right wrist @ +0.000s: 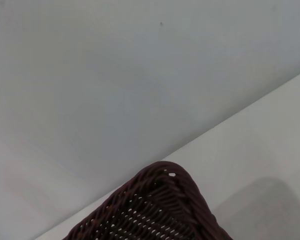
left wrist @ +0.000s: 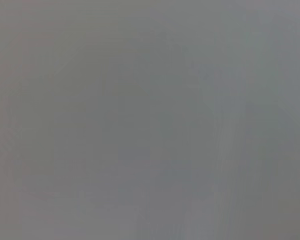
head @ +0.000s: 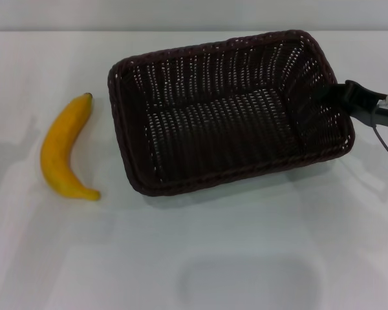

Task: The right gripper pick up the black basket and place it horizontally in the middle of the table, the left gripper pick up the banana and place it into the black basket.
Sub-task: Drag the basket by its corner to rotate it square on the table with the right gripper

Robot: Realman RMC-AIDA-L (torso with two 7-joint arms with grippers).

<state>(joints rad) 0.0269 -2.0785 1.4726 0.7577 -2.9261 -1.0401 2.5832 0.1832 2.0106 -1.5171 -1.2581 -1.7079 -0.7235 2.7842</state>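
The right pincer [head: 333, 92] comes in from the right edge of the head view, its black finger laid against the right short side of the basket [head: 229, 113], at the rim. It appears to be clamped on that rim, though the far finger is hidden by the weave. A thin cable loops down behind it. The basket sits right of centre on the white desk [head: 181, 258], its long side running roughly left to right, slightly skewed, with the right end raised a little so that a soft shadow shows below it. It is open side up, with nothing inside. The banana [head: 63, 148] lies on the desk to the left of the basket, apart from it, curved, with its dark stem tip pointing away toward the far edge. The left pincer is not in this view.

The left wrist view shows only an even grey field; nothing can be made out in it, neither the left pincer nor any object.

The right wrist view shows one rounded corner of the basket [right wrist: 155, 210], its rolled rim and open weave, above the white desk [right wrist: 270, 145], with a pale wall behind. That arm's own fingers are not seen here.
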